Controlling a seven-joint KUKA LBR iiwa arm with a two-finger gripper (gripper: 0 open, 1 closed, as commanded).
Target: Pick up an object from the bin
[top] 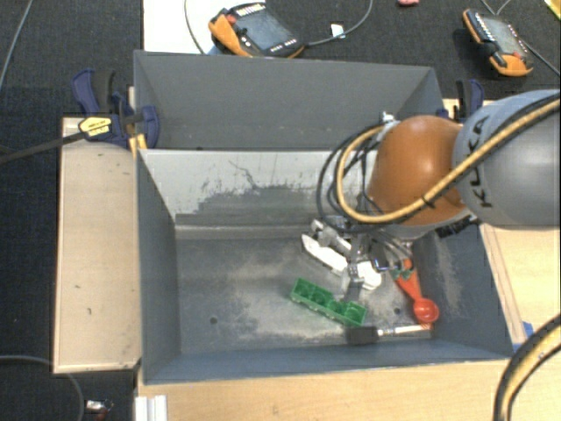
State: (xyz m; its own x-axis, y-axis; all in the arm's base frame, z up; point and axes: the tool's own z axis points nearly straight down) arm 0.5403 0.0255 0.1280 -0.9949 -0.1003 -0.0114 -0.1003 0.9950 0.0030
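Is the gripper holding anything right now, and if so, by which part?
Cannot be told. The gripper is down at the right end of the green ridged piece, beside a white part; whether it grips the piece is unclear.

Matt grey metal bin (219, 296) (floor scuffed pale); green piece (320, 299) looks plastic, the orange wrist cover (412, 169) glossy.

On a black textured floor (44, 42) lie a white paper sheet (175, 16), an orange-and-black handheld device (254, 32) overlapping its edge, and a second such device (497, 40).
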